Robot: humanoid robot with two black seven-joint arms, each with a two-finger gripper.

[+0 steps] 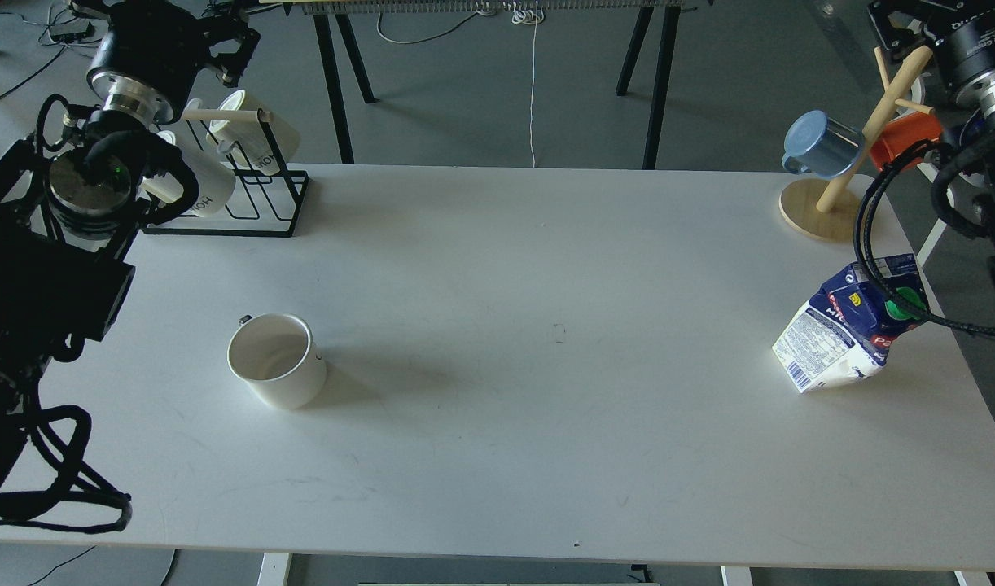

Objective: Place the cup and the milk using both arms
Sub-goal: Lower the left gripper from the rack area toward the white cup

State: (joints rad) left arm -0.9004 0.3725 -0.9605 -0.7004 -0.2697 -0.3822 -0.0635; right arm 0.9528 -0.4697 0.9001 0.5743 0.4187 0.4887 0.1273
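Observation:
A white cup [276,370] stands upright on the left half of the white table [546,456], empty. A blue and white milk carton [852,325] with a green cap stands tilted near the table's right edge, with a black cable of my right arm in front of it. My left gripper [230,45] is high at the back left, above the mug rack and far from the cup. It is too dark to tell its fingers apart. My right gripper [892,20] is at the top right corner, behind the mug tree, dark and partly cut off.
A black wire rack [253,195] with white mugs stands at the back left. A wooden mug tree [827,199] with a blue cup [823,145] and an orange cup [905,138] stands at the back right. Black table legs stand beyond the far edge.

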